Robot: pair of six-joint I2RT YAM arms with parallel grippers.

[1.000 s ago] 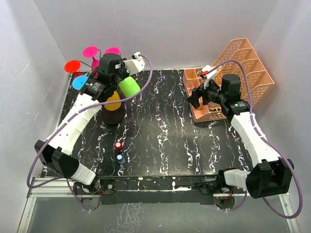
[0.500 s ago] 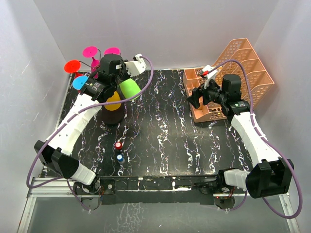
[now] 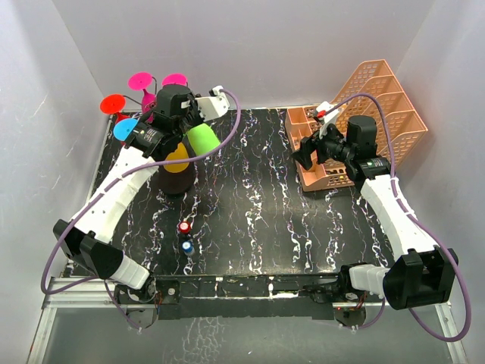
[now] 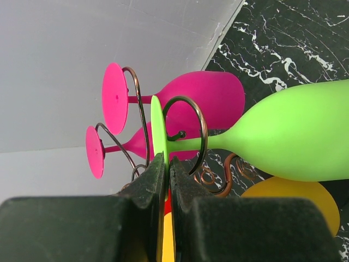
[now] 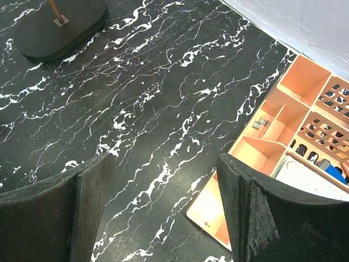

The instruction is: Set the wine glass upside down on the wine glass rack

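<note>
My left gripper (image 4: 166, 164) is shut on the flat foot of a lime green wine glass (image 4: 294, 134), held sideways at the top of the wine glass rack (image 4: 188, 117). The green stem runs through a dark curled wire arm. In the top view the green bowl (image 3: 202, 137) hangs at the rack's right side. Two magenta glasses (image 4: 204, 98), plus red (image 3: 114, 104), blue (image 3: 124, 129) and yellow (image 3: 176, 158) ones hang on the rack. The rack's black oval base (image 5: 62, 27) with its copper stem shows in the right wrist view. My right gripper (image 5: 163, 210) is open and empty above the table.
A peach plastic basket rack (image 3: 364, 106) stands at the back right, under my right gripper; it also shows in the right wrist view (image 5: 283, 125). Two small red and blue things (image 3: 186, 236) lie near the front left. The table (image 3: 258, 197) is black marble-patterned, walled in white.
The left wrist has shifted very slightly right with the green glass. The right arm has not moved.
</note>
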